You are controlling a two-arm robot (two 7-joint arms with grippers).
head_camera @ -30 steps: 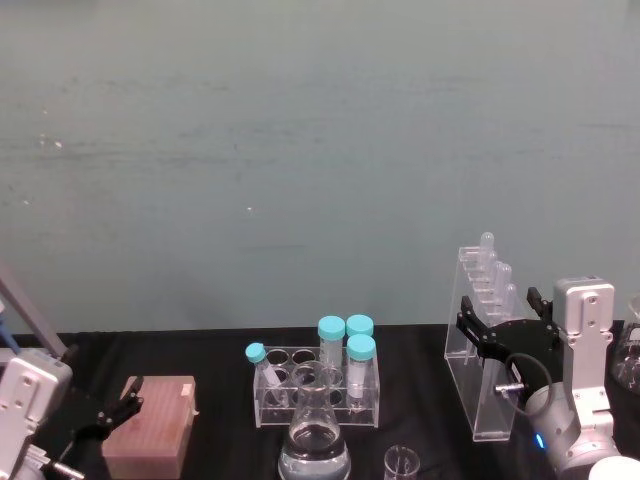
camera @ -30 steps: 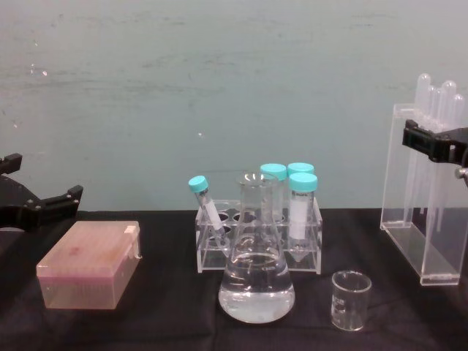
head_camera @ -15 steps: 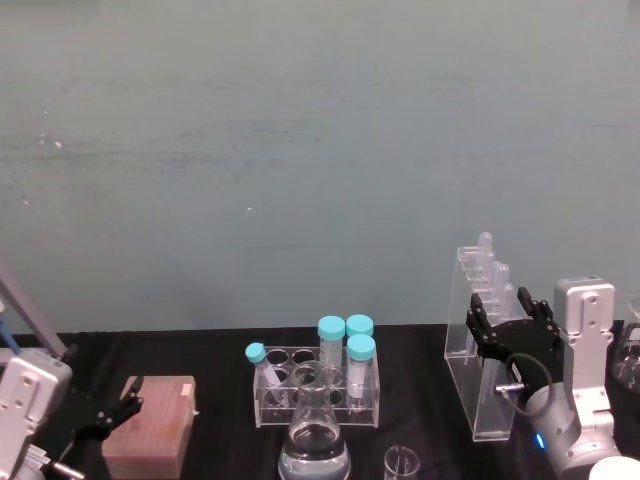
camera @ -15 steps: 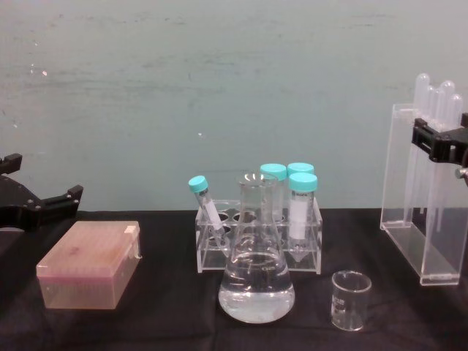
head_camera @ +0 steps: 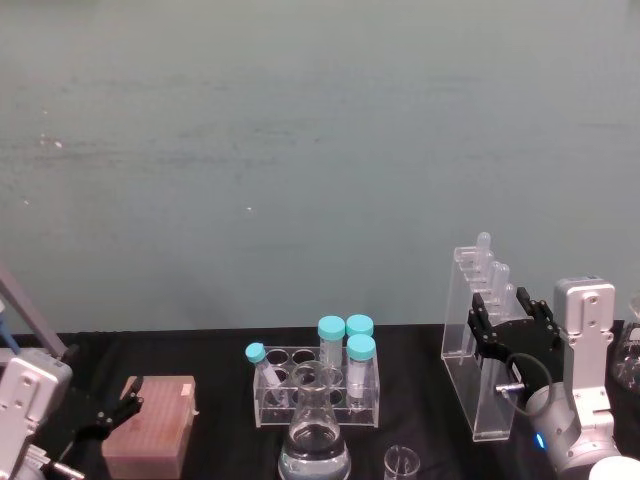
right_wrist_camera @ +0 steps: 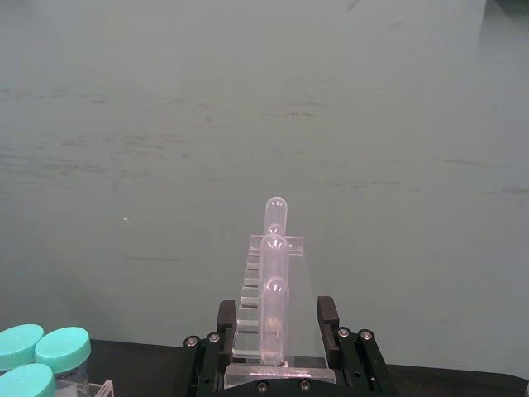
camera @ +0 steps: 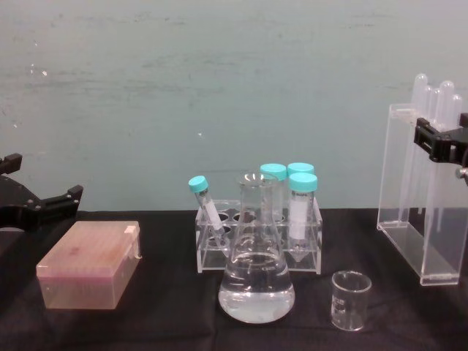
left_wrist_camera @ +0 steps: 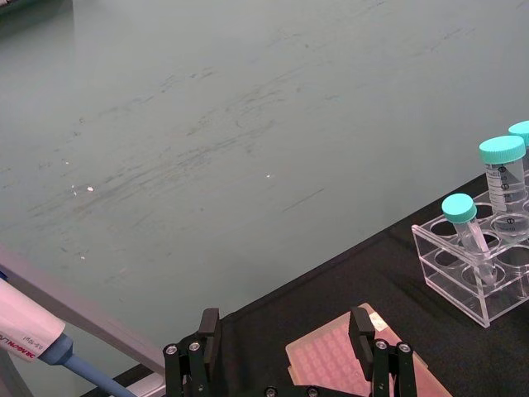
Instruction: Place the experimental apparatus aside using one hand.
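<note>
The tall clear pipette rack (head_camera: 470,340) (camera: 402,183) stands at the right of the black table. My right gripper (head_camera: 500,305) (camera: 439,142) is shut on its upper part, one finger on each side wall. In the right wrist view the rack (right_wrist_camera: 273,273) fills the gap between the fingers (right_wrist_camera: 225,318). The conical flask (head_camera: 314,440) (camera: 256,270), holding clear liquid, stands front centre. A small empty beaker (head_camera: 402,463) (camera: 349,300) is just to its right. My left gripper (head_camera: 115,410) (camera: 44,205) (left_wrist_camera: 285,331) hangs open at the far left, above the pink box.
A clear tube rack (head_camera: 320,385) (camera: 259,227) (left_wrist_camera: 479,265) with teal-capped tubes stands behind the flask. A pink tip box (head_camera: 150,440) (camera: 88,263) lies at the left. Another glass vessel (head_camera: 630,360) shows at the right edge. The green wall is close behind.
My right gripper's fingers closed from wide open onto the pipette rack, and the rack shifted slightly to the left. The left arm has stayed still.
</note>
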